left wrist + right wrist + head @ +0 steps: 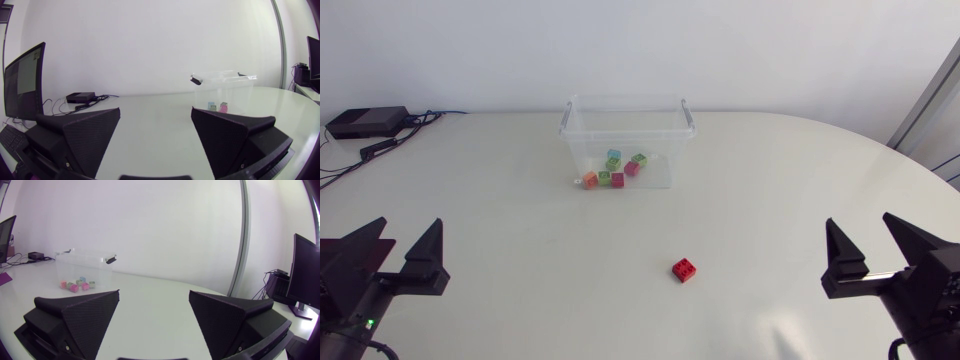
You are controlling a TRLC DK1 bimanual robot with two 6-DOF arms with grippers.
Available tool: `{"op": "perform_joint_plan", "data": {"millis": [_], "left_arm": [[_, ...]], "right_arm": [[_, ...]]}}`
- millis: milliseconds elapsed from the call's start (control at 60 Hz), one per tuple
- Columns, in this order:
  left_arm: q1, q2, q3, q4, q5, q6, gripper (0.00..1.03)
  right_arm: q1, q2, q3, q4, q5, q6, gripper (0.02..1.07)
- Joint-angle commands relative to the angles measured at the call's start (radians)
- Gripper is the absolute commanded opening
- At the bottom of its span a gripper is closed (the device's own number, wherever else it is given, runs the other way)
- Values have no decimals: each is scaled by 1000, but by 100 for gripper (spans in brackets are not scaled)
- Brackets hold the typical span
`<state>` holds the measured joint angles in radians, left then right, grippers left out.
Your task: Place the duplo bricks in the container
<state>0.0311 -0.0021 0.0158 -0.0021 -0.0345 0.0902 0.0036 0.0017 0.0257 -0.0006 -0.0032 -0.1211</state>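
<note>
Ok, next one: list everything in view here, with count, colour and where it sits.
container: one, clear plastic, far middle of the table.
small bricks: roughly six, orange, green, pink and teal, on the container's floor.
red brick: one, red, on the table nearer than the container.
black box: one, black, far left of the table.
table: one, white.
left gripper: one, black, open and empty, near left side.
right gripper: one, black, open and empty, near right side.

red brick (685, 270), clear container (666, 150), coloured bricks (614, 170) inside
</note>
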Motion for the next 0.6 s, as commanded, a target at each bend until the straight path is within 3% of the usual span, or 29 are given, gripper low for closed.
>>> {"op": "perform_joint_plan", "data": {"millis": [0,400,583], "left_arm": [[7,-10,-16,4,-7,17,99],[7,-10,-16,4,-7,16,99],[7,-10,-16,4,-7,17,99]], "right_arm": [[-7,-9,-24,-1,3,-15,103],[1,3,-13,-16,-12,-28,103],[9,-3,16,-84,-50,-34,103]]}}
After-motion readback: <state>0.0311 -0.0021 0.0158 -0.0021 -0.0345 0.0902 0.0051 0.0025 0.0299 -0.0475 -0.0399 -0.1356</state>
